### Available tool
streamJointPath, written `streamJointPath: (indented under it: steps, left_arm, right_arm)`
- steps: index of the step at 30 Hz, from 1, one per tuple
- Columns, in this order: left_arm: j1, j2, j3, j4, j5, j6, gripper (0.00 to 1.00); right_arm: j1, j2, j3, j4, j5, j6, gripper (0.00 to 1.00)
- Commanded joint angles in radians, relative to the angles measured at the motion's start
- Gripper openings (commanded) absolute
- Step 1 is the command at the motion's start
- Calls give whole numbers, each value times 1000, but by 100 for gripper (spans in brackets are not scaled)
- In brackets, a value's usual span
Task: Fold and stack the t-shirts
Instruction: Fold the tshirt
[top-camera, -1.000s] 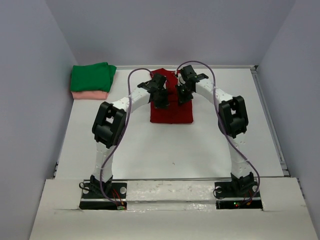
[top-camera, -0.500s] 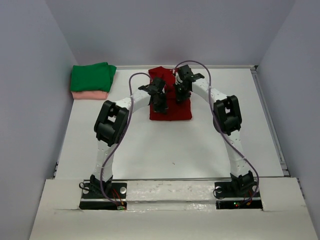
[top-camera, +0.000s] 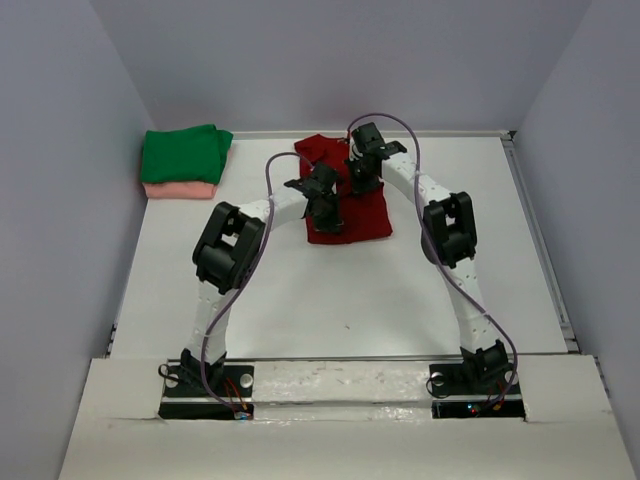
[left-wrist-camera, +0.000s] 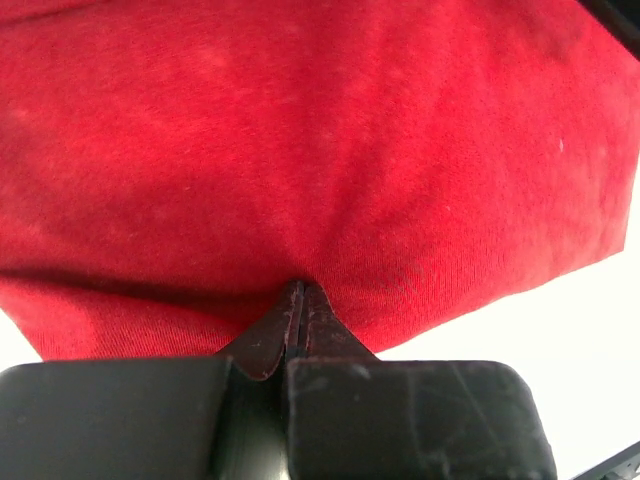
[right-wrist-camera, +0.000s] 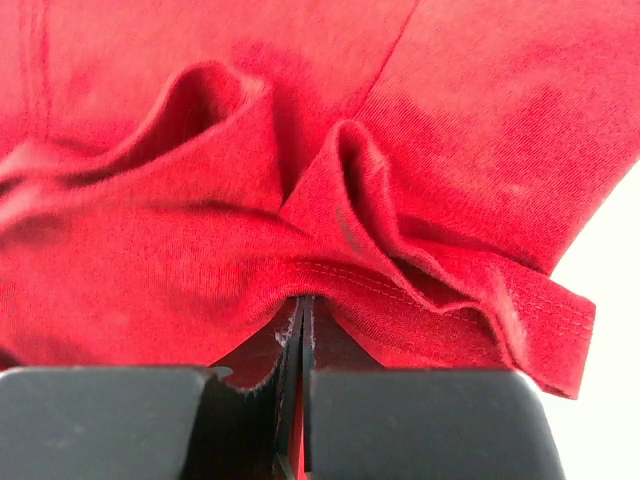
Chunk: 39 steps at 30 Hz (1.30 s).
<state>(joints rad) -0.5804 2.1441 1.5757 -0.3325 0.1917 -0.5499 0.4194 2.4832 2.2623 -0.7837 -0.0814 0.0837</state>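
Note:
The dark red t-shirt lies partly folded at the back middle of the white table. My left gripper is over its near left part, shut, with a fold of red cloth pinched at the fingertips. My right gripper is farther back on the same shirt, shut on a bunched, stitched hem, and the cloth rucks up into ridges ahead of it. The green t-shirt lies folded on top of the folded pink t-shirt at the back left corner.
Grey walls close the table in on the left, back and right. A raised rail runs along the right edge. Both arms arch from their bases at the near edge towards the back middle.
The right gripper has moved a little farther back, the left a little nearer, and both elbows have drawn inward. The red shirt's near edge has shifted and turned slightly to the right. Both grippers have stayed shut.

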Motion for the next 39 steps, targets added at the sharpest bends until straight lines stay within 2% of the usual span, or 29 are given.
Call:
streamJointPath:
  steps: [1,10,21,24,28,33,36,39]
  left_arm:
    - [-50,34,-62,-28,17,-4,0]
    - [-110,10,-164,4,32,-12,0]
    - [-191,14,-180,15,46,-30,0]
    - [-197,4,-184,15,29,-41,0]
    - [-205,-74,-184,10,-46,-56,0]
    - [-207,-153,-102,-105,-197,-27,0]
    - [-207,-196,-18,-195,-334,-7,0]
    - [-188,-214,18,-259,-386,4,3]
  right_arm:
    - [-8,51,91,0,43,-30,0]
    - [-28,123,236,15,71,-68,0]
    - [-37,125,302,66,-4,-114,0]
    - [-37,80,290,63,-21,-113,0]
    - [-37,-25,163,54,-1,-98,0]
    - [-47,-193,-74,46,156,-64,0]
    - [-82,-288,-214,46,189,-24,9]
    - [-102,-364,-318,44,224,-16,16]
